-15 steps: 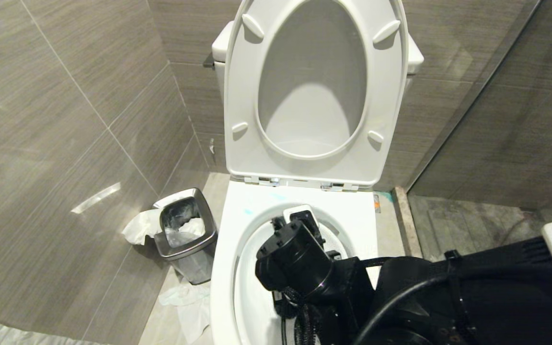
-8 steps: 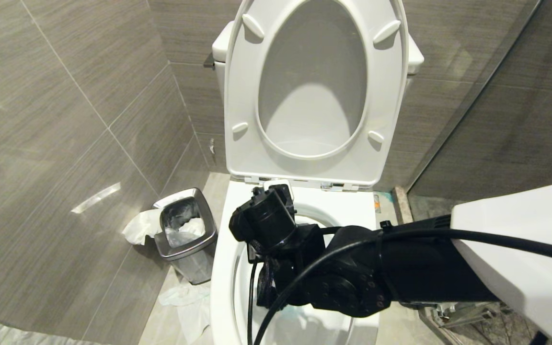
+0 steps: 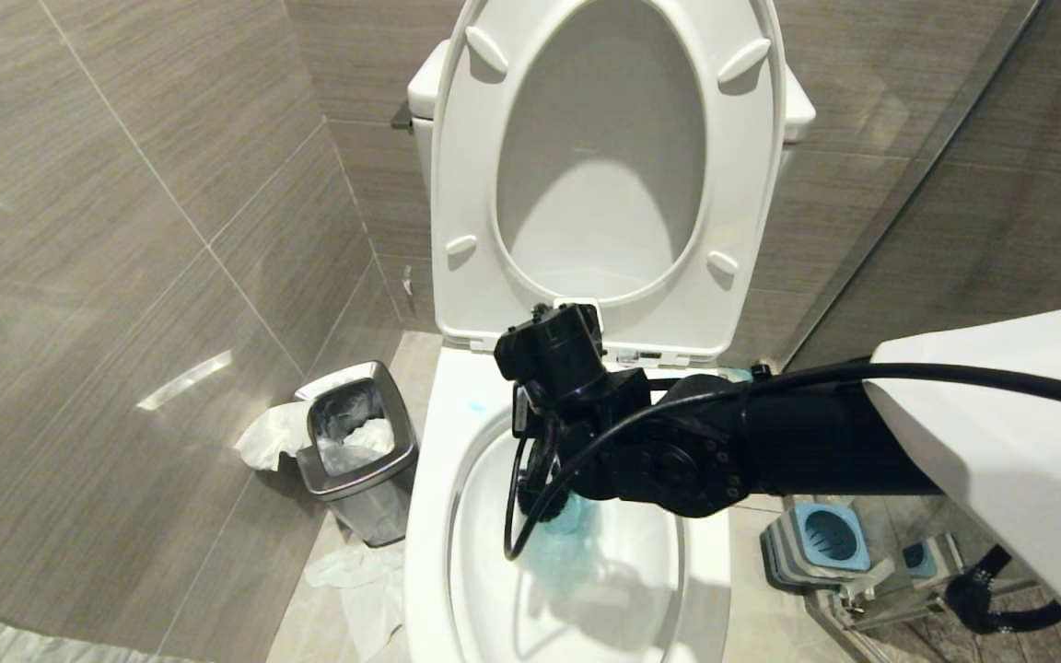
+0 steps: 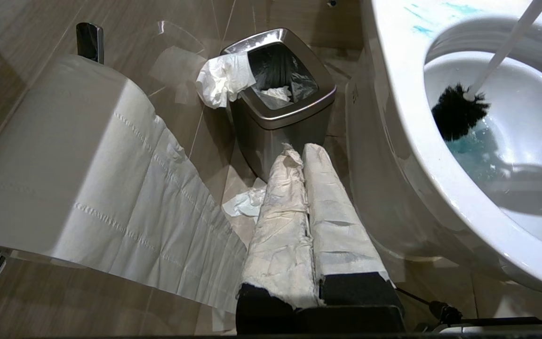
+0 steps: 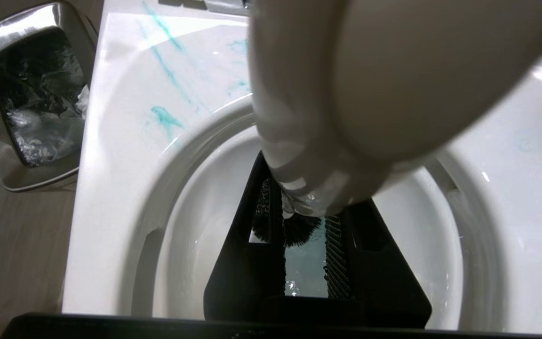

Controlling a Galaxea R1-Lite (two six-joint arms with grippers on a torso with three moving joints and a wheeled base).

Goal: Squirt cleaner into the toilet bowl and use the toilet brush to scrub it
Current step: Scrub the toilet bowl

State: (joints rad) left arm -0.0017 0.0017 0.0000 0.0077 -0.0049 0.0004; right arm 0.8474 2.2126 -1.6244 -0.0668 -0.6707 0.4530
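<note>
My right gripper (image 5: 306,221) is clamped on the white handle of the toilet brush (image 4: 459,113), reaching over the toilet bowl (image 3: 429,516) — the black bristle head sits low inside the basin, at the edge of the turquoise cleaner (image 4: 475,150) pooled in the water. More cleaner streaks the rim. My left gripper (image 4: 306,226), paper-wrapped fingers pressed together, hangs near the steel bin (image 4: 280,108) — beside the bowl.

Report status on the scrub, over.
Right tool shut on toilet brush, head in toilet bowl, blue cleaner there. Left tool shut, parked by bin. Nothing obstructing.
</note>
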